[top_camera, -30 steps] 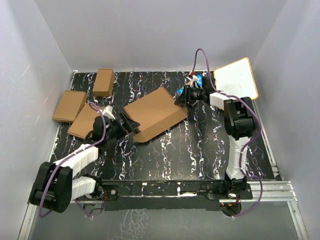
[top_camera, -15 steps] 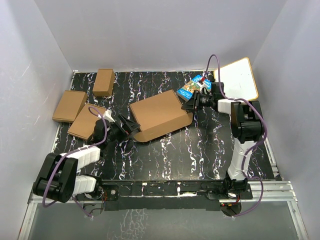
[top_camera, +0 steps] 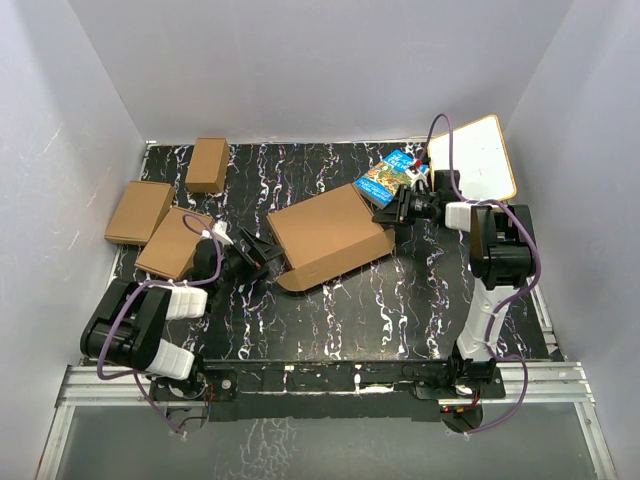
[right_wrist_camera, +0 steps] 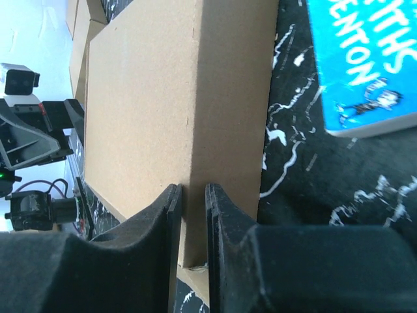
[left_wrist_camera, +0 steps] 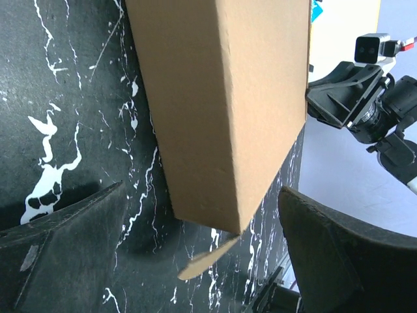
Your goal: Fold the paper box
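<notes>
- Three small folded boxes [top_camera: 172, 243] lie close together at the far left of the black marbled table [top_camera: 330, 320].
- The left gripper [top_camera: 262, 250] lies low just right of them. Its jaws are spread wide and hold nothing. It points at the left end of the paper box [top_camera: 335, 237], which the fingers do not touch.
- The paper box rests mid-table, folded up with its side walls raised and lying askew. A loose tab pokes out at its near left corner.
- The right gripper [top_camera: 392, 213] is at the box's right edge. Its fingers are drawn close, pinching the cardboard in the narrow gap between them.
- A blue book [top_camera: 385, 176] lies flat just behind that gripper, near the box's far right corner.
- A white board [top_camera: 474, 158] with a tan rim sits at the back right corner.
</notes>
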Controlling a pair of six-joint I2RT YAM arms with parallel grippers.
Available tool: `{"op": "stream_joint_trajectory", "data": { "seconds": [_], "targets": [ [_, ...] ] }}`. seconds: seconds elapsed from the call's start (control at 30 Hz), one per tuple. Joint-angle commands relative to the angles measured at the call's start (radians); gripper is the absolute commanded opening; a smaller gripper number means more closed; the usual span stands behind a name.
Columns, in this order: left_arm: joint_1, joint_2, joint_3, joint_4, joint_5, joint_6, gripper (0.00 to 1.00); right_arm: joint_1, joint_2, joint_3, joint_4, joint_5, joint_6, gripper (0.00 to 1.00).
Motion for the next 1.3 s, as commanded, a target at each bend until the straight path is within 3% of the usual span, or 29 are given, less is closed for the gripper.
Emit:
{"op": "stream_joint_trajectory", "data": {
  "seconds": [0.0, 0.17, 0.43, 0.57, 0.77, 0.93, 1.1, 1.27],
  "targets": [
    [0.004, 0.039, 0.044, 0.062, 0.012, 0.014, 0.97, -0.053, 0.020, -0.022, -0.084, 0.069, -0.066, 0.18],
    [0.005, 0.089, 0.064, 0.110, 0.024, 0.009, 0.97, -0.057, 0.014, -0.016, -0.113, 0.051, -0.106, 0.20],
    [0.004, 0.054, 0.064, 0.056, 0.021, 0.058, 0.97, -0.046, 0.016, 0.152, -0.238, -0.008, -0.254, 0.52],
    [0.005, 0.032, 0.066, 0.027, 0.016, 0.076, 0.97, -0.013, 0.078, 0.268, -0.283, -0.013, -0.277, 0.57],
    [0.004, 0.034, 0.066, 0.026, 0.017, 0.080, 0.97, -0.006, 0.194, 0.420, -0.296, -0.024, -0.208, 0.56],
    [0.005, 0.056, 0.070, 0.038, 0.016, 0.081, 0.97, 0.025, 0.215, 0.431, -0.302, -0.040, -0.202, 0.53],
    [0.004, 0.095, 0.079, 0.068, 0.020, 0.067, 0.97, 0.025, 0.211, 0.401, -0.285, 0.000, -0.178, 0.36],
    [0.005, 0.108, 0.080, 0.082, 0.019, 0.057, 0.97, 0.005, 0.198, 0.350, -0.261, 0.038, -0.152, 0.25]
  ]
}}
